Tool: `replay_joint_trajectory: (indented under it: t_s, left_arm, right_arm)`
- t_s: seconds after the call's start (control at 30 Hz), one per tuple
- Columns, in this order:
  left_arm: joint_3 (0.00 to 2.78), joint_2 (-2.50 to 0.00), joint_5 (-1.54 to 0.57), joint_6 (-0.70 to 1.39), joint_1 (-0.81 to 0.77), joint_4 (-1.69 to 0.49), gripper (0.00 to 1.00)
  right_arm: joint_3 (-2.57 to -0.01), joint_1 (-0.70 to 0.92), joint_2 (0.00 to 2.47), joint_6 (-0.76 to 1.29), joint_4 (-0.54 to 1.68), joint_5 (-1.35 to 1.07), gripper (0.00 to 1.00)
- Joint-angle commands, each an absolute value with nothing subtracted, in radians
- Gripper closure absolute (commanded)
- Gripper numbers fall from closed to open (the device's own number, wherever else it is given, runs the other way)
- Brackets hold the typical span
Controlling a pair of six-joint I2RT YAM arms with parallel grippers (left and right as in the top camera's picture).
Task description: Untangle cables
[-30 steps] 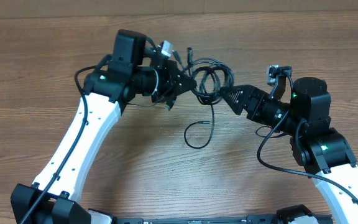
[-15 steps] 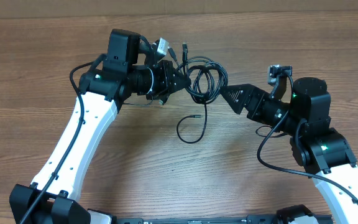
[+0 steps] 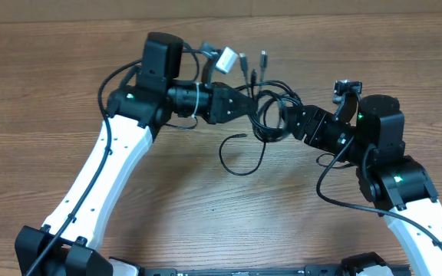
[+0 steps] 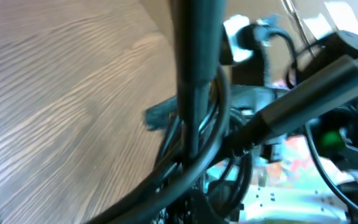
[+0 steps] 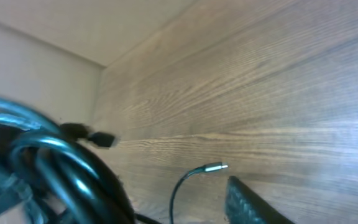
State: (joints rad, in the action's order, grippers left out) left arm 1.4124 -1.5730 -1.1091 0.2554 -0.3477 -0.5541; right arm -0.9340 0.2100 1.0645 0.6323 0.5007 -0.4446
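The cables [image 3: 271, 107] are a bundle of thin black loops hanging between both arms high above the table. My left gripper [image 3: 244, 103] is shut on the bundle's left side; in the left wrist view the cables [image 4: 197, 93] cross close to the lens and hide the jaws. Three plug ends [image 3: 253, 63] stick up behind the bundle. One loose end hangs below the bundle, its metal plug [image 5: 213, 167] in the air. My right gripper [image 3: 288, 119] is pushed into the bundle's right side. One dark finger [image 5: 253, 202] shows, with a gap between it and the bundle [image 5: 73, 174].
A small white-grey block [image 3: 222, 57] on a cord sits beside the left wrist. The wooden table [image 3: 67, 84] ends at a pale wall along the back. Each arm carries its own thicker black cable [image 3: 328, 192].
My left gripper has carried the bundle to the right and lifted the plug ends. My right gripper has barely moved, and its jaws have narrowed.
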Motion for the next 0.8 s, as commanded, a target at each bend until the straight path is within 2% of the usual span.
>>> replay_joint_trajectory:
  t_s: [0.0,0.07,0.17,0.47,0.77]
  left_arm:
    - [1.422,-1.569,-1.206,0.202,-0.382,-0.513,0.96]
    - [1.422,-1.569,-1.207,0.202,-0.391,-0.496,0.96]
    - [1.422,-1.569,-1.208,0.202,-0.391,-0.489,0.96]
    - [1.422,-1.569,-1.324,0.202,-0.29,-0.505,0.96]
    - [1.422,-1.569,-1.334,0.205,-0.157,-0.654,0.96]
  right_arm:
    - [-0.95,0.207,1.09,0.615,0.515,-0.419,0.65]
    - [-0.95,0.207,1.102,0.615,0.52,-0.419,0.82]
    - [-0.95,0.207,1.12,0.615,0.535,-0.419,0.96]
    - [-0.95,0.205,1.128,0.598,0.595,-0.31,0.96]
    - [-0.95,0.15,1.128,0.622,0.619,-0.281,0.96]
